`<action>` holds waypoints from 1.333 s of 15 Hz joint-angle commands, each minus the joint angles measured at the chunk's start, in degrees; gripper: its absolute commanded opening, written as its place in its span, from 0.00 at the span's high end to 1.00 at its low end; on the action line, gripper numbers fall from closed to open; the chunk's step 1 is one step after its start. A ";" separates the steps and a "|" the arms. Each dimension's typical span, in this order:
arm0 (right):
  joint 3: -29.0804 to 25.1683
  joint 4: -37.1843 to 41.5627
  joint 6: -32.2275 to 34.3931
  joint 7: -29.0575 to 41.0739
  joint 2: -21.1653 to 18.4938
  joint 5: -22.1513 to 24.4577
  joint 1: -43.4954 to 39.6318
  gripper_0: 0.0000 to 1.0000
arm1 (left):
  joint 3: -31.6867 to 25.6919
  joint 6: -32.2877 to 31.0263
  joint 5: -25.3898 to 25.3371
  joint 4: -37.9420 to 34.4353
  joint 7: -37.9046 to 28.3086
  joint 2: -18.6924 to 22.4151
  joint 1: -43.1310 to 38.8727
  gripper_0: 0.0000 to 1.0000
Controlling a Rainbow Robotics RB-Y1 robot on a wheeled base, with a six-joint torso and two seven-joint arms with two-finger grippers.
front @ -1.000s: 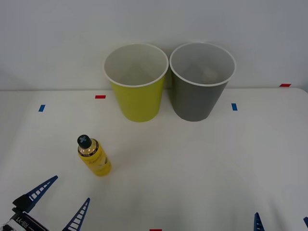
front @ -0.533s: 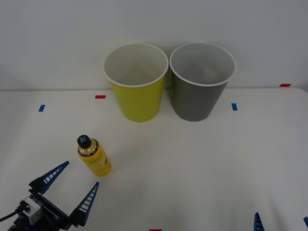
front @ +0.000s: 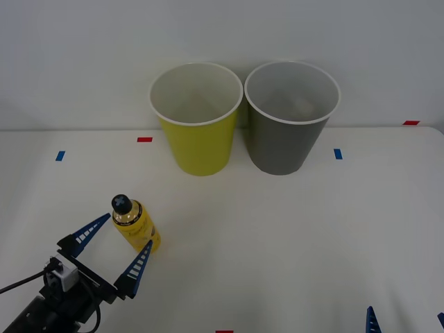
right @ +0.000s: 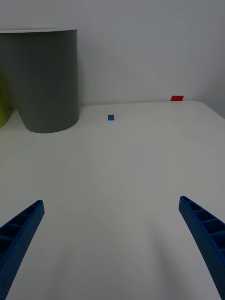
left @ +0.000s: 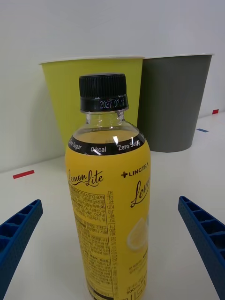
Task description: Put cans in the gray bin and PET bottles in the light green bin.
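A small PET bottle [front: 137, 227] with yellow contents and a black cap stands upright on the white table at the front left. My left gripper [front: 116, 247] is open, one blue finger on each side of the bottle's lower half, not touching it. The left wrist view has the bottle [left: 108, 201] close up between the fingers [left: 202, 234]. At the back stand the light green bin [front: 197, 119] and, right beside it, the gray bin [front: 290, 118]. My right gripper [right: 112, 243] is open over bare table at the front right, with the gray bin [right: 42, 79] far ahead.
Small blue tape marks [front: 60, 155] and red tape marks [front: 144, 139] lie flat on the table [front: 291, 229]. A white wall rises just behind the bins. The table's right edge runs near a red mark [front: 411, 123].
My left gripper has moved forward, from the front left corner up to the bottle, so its open fingers now flank it. The bottle, the bins and the right arm have not moved.
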State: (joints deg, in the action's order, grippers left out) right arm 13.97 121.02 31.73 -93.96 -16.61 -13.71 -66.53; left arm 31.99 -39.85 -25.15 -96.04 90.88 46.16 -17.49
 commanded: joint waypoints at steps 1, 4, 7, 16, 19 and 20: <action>0.00 0.00 0.00 0.00 0.00 0.00 0.00 0.00 | 0.00 1.79 -0.33 0.07 -0.01 -1.86 1.49 0.00; 0.00 0.00 0.00 0.00 0.00 0.00 0.00 0.00 | -0.09 3.46 -1.21 0.07 -0.01 -2.56 3.25 0.00; 0.00 0.00 0.00 0.00 0.00 0.00 0.00 0.00 | 0.00 4.87 -1.74 0.07 -0.01 -2.65 4.74 0.00; 0.00 0.00 0.00 0.00 0.00 0.00 0.00 0.00 | 0.00 5.57 -0.60 -0.02 -0.01 -3.35 6.15 0.87; 0.00 0.00 0.00 0.00 0.00 0.00 0.00 0.00 | 0.00 5.57 0.11 0.07 -0.09 -3.35 6.15 1.00; 0.00 0.00 0.00 0.00 0.00 0.00 0.00 0.00 | 0.00 5.57 0.28 -0.02 -0.09 -3.35 6.06 1.00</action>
State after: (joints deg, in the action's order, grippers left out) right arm 13.97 121.02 31.73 -93.95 -16.61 -13.71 -66.53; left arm 31.99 -34.28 -25.12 -96.00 90.81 42.80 -11.34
